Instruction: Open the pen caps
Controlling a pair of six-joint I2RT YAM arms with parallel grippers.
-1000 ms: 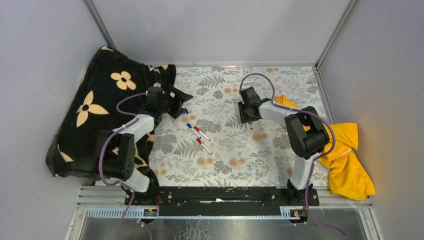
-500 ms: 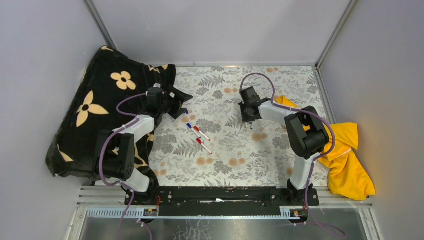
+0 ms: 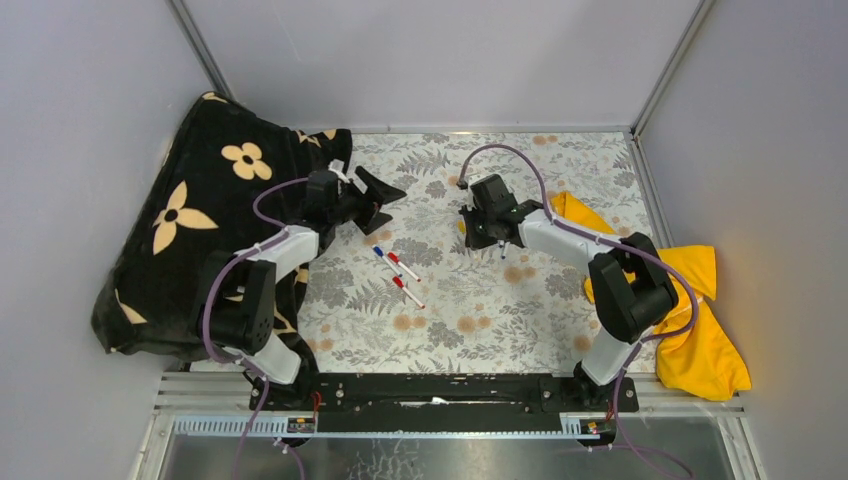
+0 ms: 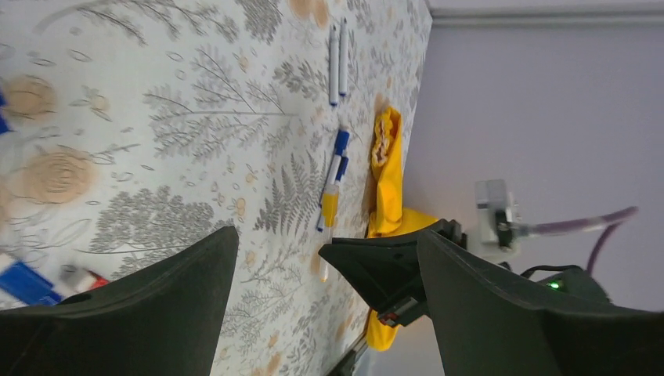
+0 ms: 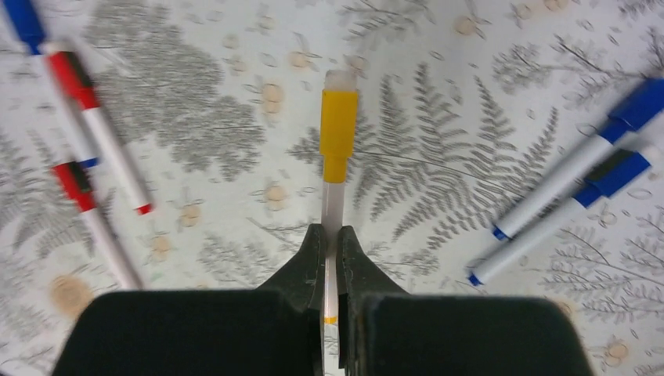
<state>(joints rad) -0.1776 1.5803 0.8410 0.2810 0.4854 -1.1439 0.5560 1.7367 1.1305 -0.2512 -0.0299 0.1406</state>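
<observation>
Yellow cap (image 5: 338,133) sits on its pen (image 5: 332,205), and your right tool (image 5: 330,233) is clamped on that pen's white barrel, just behind the cap. The cap points away from the wrist camera. You cannot tell from either view whether the pen touches the table (image 3: 450,330).

In the right wrist view, two red pens (image 5: 98,141) lie side by side to the left of the held pen, caps on. A blue cap (image 5: 23,19) shows at the top left corner, just beside them. Two blue pens (image 5: 575,168) lie close together on the right, also capped, well apart from the held one.

Your left tool (image 3: 390,205) stands wide, with nothing between its fingers (image 4: 125,313). It hovers at the edge of the black cloth (image 3: 190,220), near the red pens in the middle of the table.

On the far right, a yellow cloth (image 3: 700,330) lies bunched beside the right arm.
</observation>
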